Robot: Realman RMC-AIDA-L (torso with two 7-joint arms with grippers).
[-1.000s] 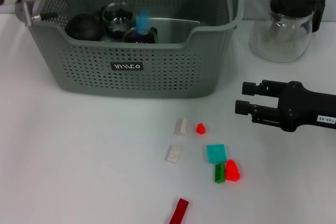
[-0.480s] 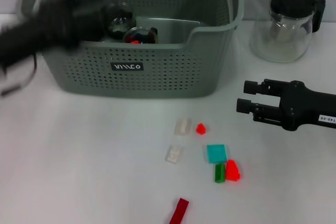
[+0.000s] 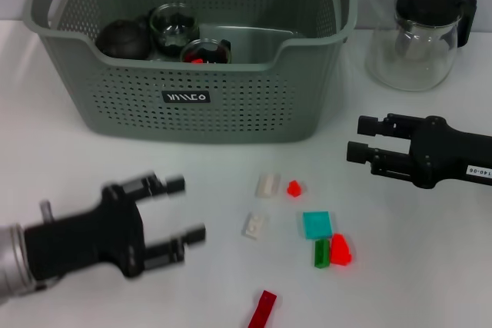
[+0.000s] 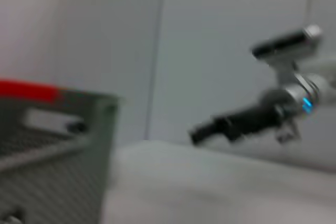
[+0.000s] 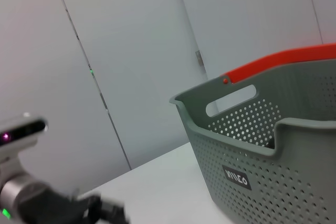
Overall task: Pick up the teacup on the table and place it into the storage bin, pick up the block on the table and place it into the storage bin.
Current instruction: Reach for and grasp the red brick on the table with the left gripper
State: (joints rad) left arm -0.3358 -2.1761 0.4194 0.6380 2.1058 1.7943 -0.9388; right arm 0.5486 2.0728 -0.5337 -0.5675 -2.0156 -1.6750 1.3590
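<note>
left pincer (image 3: pixel 185 209) open, low; right pincer (image 3: pixel 355 139) open

Head view: high vantage, looking forward and down on the desk (image 3: pixel 92 159), taking in the storage bin (image 3: pixel 231 105) and both arms. Left wrist view: low, near desk level, facing across the desk past one corner of the bin (image 4: pixel 52 145) toward the right end effector (image 4: pixel 197 134). Right wrist view: low, close beside the bin (image 5: pixel 273 171), facing the left end effector (image 5: pixel 105 213).
</note>
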